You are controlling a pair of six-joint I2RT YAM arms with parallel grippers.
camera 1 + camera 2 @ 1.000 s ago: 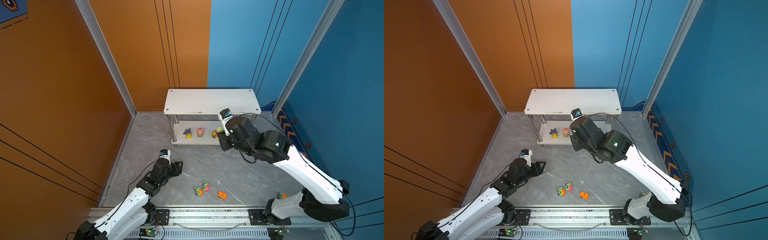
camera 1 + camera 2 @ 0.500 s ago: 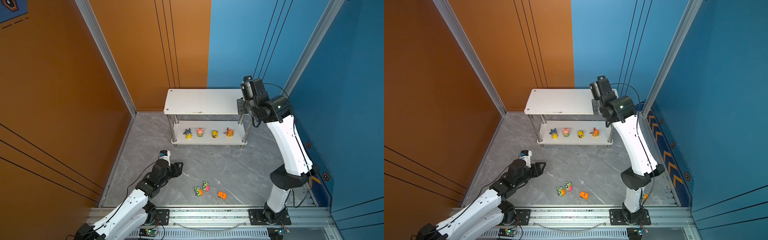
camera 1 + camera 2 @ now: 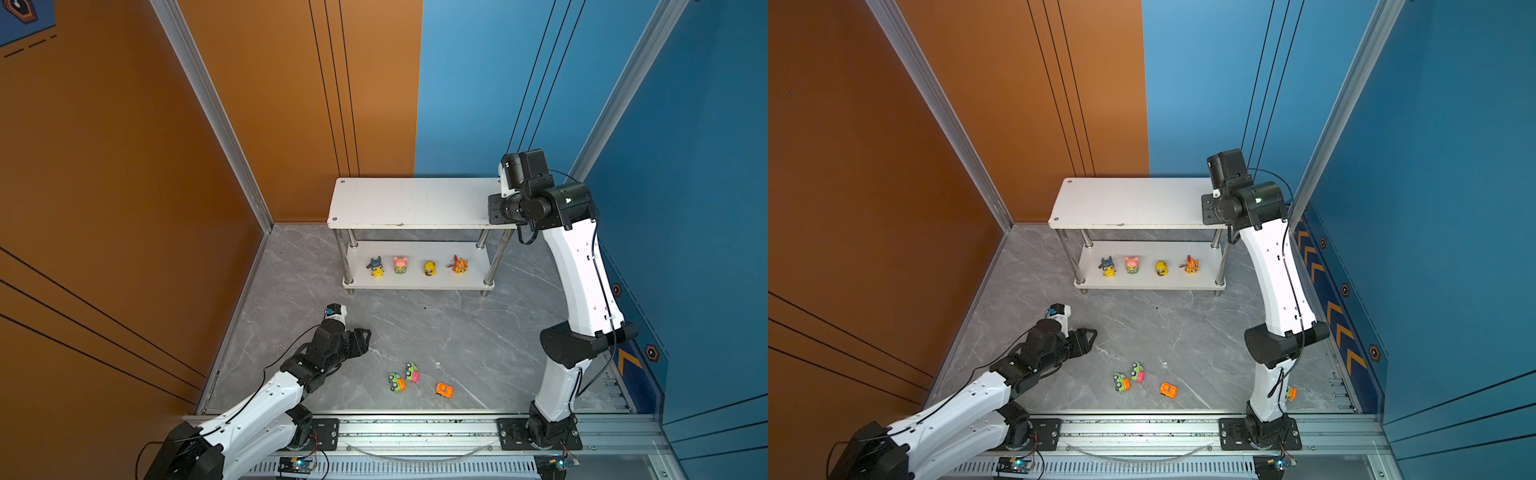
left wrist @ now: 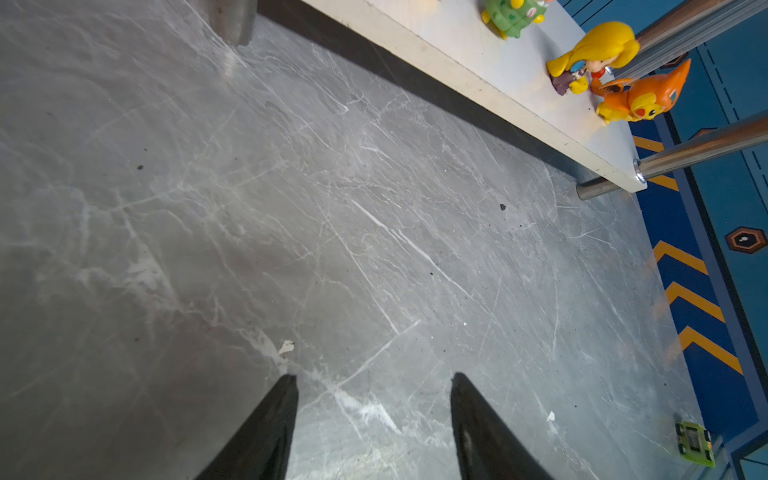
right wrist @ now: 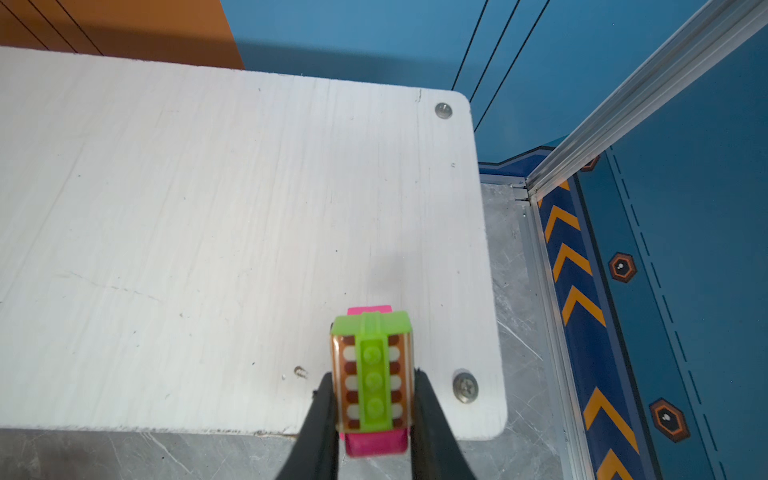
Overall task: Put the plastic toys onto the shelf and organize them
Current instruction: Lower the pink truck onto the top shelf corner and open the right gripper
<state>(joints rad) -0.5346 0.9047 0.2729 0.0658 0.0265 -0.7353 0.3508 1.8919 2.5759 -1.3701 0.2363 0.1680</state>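
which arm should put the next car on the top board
Right. The right claw grips a green and pink car over the top board, at its right end. The left claw is open and empty, low over the floor.

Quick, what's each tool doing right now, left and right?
Left tool: open, holding nothing.
Right tool: closed on a small green and pink plastic toy car, at the edge of the white shelf's top board.
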